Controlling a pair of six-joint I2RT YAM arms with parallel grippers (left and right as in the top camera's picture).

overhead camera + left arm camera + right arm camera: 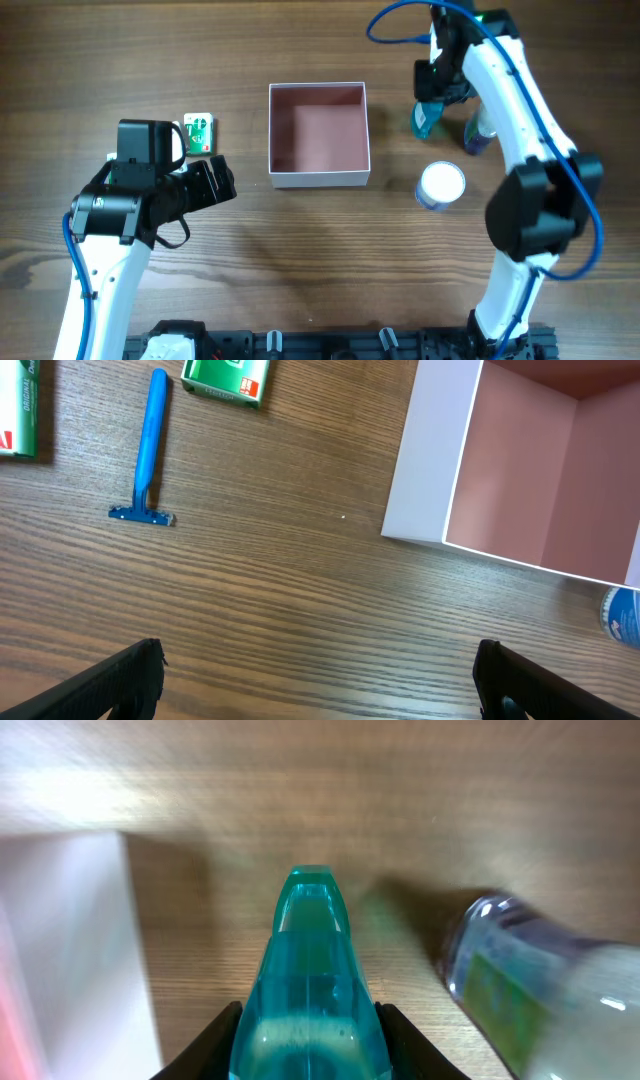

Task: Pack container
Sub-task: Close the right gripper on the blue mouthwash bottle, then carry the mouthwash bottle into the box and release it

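White container [319, 180] with dusty-pink inside, blue razor [151, 440], teal bottle [310, 990], green packet [227, 378]

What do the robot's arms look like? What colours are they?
The left arm and right arm are smooth white tubes joined by chunky black joints. A thin blue cable loops beside each one. The left gripper and right gripper are black, with two fingers each.

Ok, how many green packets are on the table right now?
2. One green packet lies beside the handle end of the blue razor, left of the container; the other packet sits cropped at the left wrist view's left edge. Others may be hidden.
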